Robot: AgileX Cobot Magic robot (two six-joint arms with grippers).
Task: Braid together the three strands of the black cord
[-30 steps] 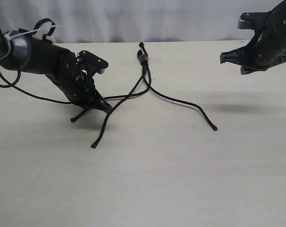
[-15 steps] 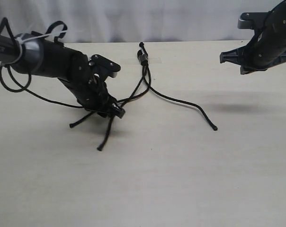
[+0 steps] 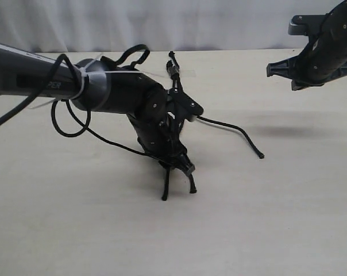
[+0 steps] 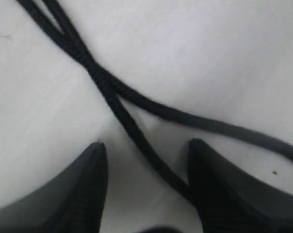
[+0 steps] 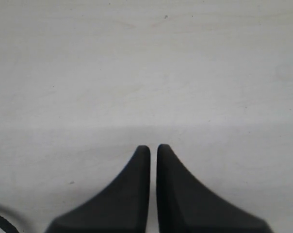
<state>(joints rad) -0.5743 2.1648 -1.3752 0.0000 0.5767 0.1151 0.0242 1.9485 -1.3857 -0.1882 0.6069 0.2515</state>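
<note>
The black cord's knotted end (image 3: 173,69) is taped at the table's far middle. One of the three strands (image 3: 231,127) curves right to its tip (image 3: 259,155). The other two run under my left arm, and their tips (image 3: 164,197) (image 3: 192,190) lie just in front of it. My left gripper (image 3: 184,167) points down at the table, open. In the left wrist view the two strands cross (image 4: 95,73), and one strand (image 4: 151,155) lies loose between the jaws of the left gripper (image 4: 146,145). My right gripper (image 3: 277,69) (image 5: 153,147) hangs shut and empty at the far right.
The left arm's thicker glossy cable (image 3: 76,129) loops down to the table on the left. A pale wooden tabletop (image 3: 248,230) stretches toward the front. A white curtain (image 3: 219,23) closes the back edge.
My left arm has swung right and toward the front, from the left side to the middle. The two left strands' tips have shifted right with it. The right arm has not moved.
</note>
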